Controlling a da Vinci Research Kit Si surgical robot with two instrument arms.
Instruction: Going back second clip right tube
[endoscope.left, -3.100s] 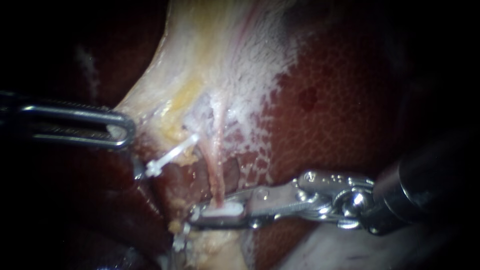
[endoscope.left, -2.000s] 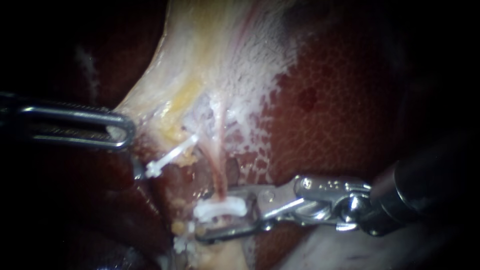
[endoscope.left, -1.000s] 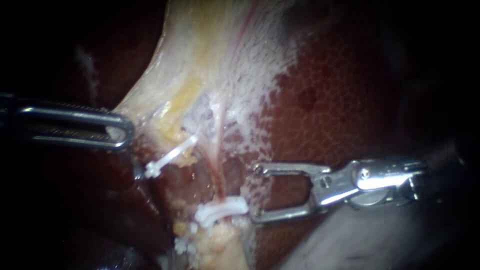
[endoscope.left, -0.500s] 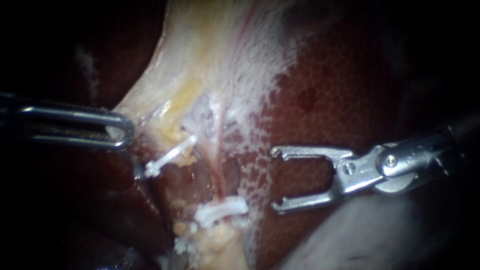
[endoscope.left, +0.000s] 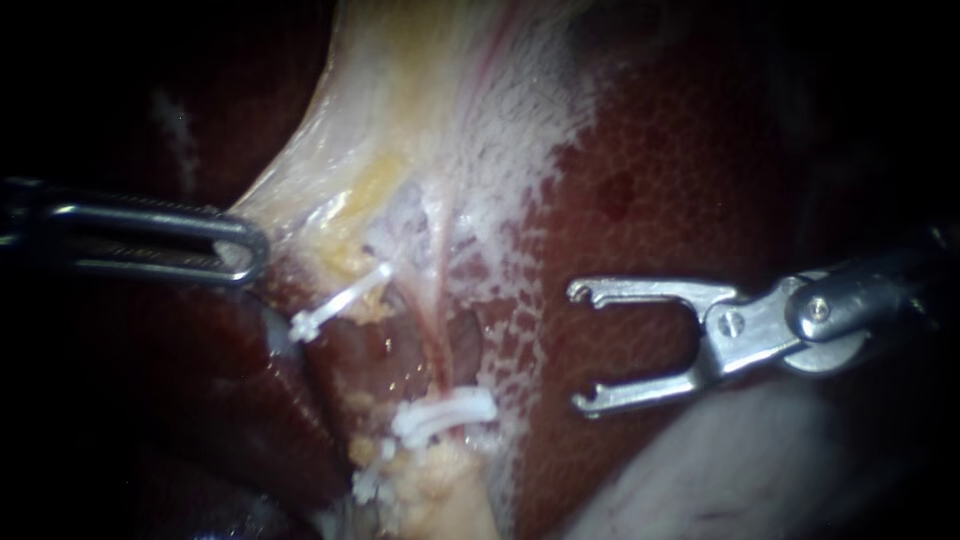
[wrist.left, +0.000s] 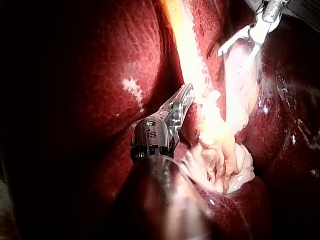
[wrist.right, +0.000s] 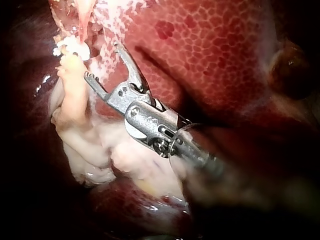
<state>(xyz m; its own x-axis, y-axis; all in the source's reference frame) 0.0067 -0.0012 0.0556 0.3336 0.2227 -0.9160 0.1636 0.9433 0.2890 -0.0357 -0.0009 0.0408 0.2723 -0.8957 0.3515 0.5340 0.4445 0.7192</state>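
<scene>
L instrument (endoscope.left: 235, 255) is clamping the gallbladder (endoscope.left: 400, 120) edge, the clip (endoscope.left: 445, 415) is sitting across the right tube (endoscope.left: 437, 340), and R instrument (endoscope.left: 578, 348), jaws apart and empty near it over liver (endoscope.left: 680, 160), is prob. on the back-off step, next needing a straight pull clear; L wrist view is showing the bite, not the clip.

Nothing to read out for you on the liver (endoscope.left: 680, 190). The white clip (endoscope.left: 445, 415) nearest your right instrument (endoscope.left: 578, 348) is blank. So is the other white clip (endoscope.left: 335, 305), just off the tip of your left instrument (endoscope.left: 250, 258). One marking only: in the left wrist view, a small stamped mark sits on the left instrument's wrist housing, right behind its jaws, tiny and dim.
</scene>
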